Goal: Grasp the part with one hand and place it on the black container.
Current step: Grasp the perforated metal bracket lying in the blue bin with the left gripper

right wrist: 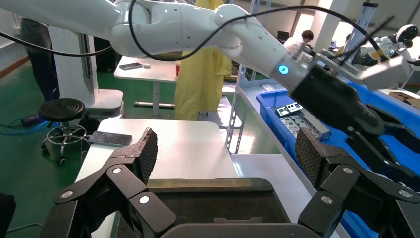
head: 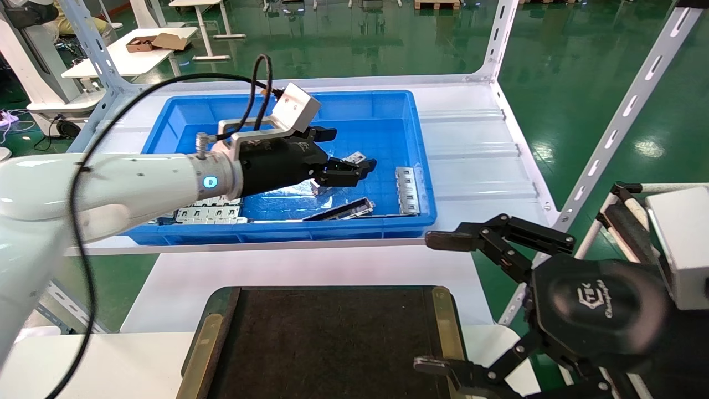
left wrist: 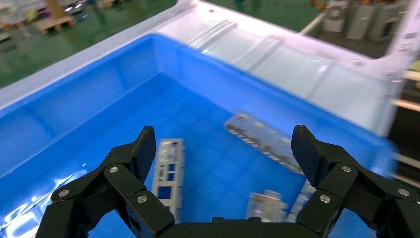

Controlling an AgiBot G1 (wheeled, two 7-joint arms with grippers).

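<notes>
Your left hand's black linkage fingers (left wrist: 143,148) are spread wide and hold nothing; that left hand (head: 346,158) hangs inside the deep blue plastic bin (head: 388,105), above its floor, on the white arm with the blue-lit ring (head: 210,182), grey camera box and black cable. Between those fingers in the left wrist view you can see the part (left wrist: 168,171): a small, slim, silvery sheet-metal bar with a row of rectangular cutouts along its face, lying flat on the blue floor just beside one fingertip and not touched by it. In the head view the same region is mostly hidden behind the hand, so you cannot pick that bar out there with certainty. Around it lie other pieces: a longer silvery strip (left wrist: 262,139) lying slantwise further on, a similar perforated bar (head: 407,190) near the bin's right wall, a darker bar seen edge-on (head: 340,210) near the front wall, and wider grey stacked plates (head: 213,213) in the front left corner. The bin sits on a white shelf surface (head: 476,160) framed by perforated white posts. Closer to you, on the lower white surface, the flat black container (head: 327,343) with its dark matte felt-like face, brass-coloured side strips and rounded corners lies bare. Your right hand (head: 443,302), black with a white logo, hovers at the container's right edge, its fingers (right wrist: 146,148) parted wide and holding nothing.
</notes>
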